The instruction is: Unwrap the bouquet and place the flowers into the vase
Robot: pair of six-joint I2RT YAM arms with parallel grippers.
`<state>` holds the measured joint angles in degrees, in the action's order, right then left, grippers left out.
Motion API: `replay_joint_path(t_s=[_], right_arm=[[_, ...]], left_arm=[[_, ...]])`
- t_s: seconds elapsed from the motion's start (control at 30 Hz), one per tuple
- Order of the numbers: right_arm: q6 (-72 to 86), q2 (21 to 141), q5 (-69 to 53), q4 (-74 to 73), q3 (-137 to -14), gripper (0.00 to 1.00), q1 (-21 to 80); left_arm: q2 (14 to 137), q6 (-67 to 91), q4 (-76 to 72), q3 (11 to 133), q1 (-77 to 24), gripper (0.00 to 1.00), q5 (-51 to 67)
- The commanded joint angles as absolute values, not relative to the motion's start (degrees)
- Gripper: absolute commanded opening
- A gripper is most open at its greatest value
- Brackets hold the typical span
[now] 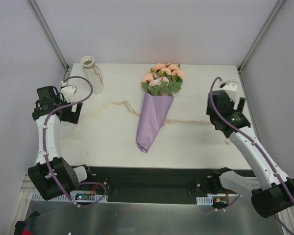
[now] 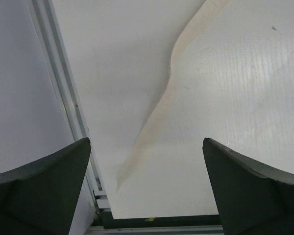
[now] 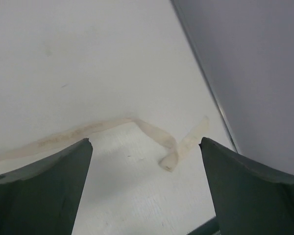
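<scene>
The bouquet (image 1: 154, 115) lies mid-table, its lilac paper cone pointing toward me. The flowers (image 1: 162, 78), peach-pink roses with green leaves, stick out of its far end. A cream ribbon (image 1: 110, 106) lies loose on the table, trailing left and right from the cone. The whitish ribbed vase (image 1: 92, 73) stands at the far left corner. My left gripper (image 1: 70, 113) (image 2: 146, 142) hangs open above the ribbon's left end (image 2: 157, 117), holding nothing. My right gripper (image 1: 218, 119) (image 3: 145, 141) is open over the ribbon's curled right end (image 3: 169, 159), also empty.
The white table (image 1: 112, 142) is bounded by grey walls and metal frame posts. In the left wrist view its left edge rail (image 2: 63, 98) and near edge run close under the fingers. The right wall (image 3: 245, 73) stands just beside the right gripper.
</scene>
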<state>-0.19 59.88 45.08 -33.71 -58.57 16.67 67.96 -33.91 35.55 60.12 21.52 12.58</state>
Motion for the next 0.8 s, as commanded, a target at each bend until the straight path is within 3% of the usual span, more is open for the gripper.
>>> replay_joint_path(t_s=[0.0, 0.17, 0.27, 0.57, 0.77], right_arm=[[-5.1, 60.72, 50.01, -34.71, -60.29, 0.96, 37.13], [-5.44, 73.61, 50.19, -33.58, -64.5, 0.96, 61.73], [-7.98, 83.88, 50.54, -31.39, -70.02, 0.96, 69.4], [-15.91, 107.64, 51.24, -27.42, -83.4, 0.96, 77.43], [-15.82, 114.25, 52.21, -27.42, -85.16, 0.96, 77.08]], left_arm=[[64.6, -35.43, 40.25, 62.13, 21.18, 0.99, 21.42], [62.93, -33.14, 45.77, 65.47, 20.13, 0.99, 29.69], [63.19, -32.43, 48.77, 67.85, 20.13, 0.99, 34.62], [63.55, -29.88, 50.01, 69.0, 20.13, 0.99, 35.59], [62.84, -30.41, 50.27, 68.73, 20.13, 0.99, 35.95]])
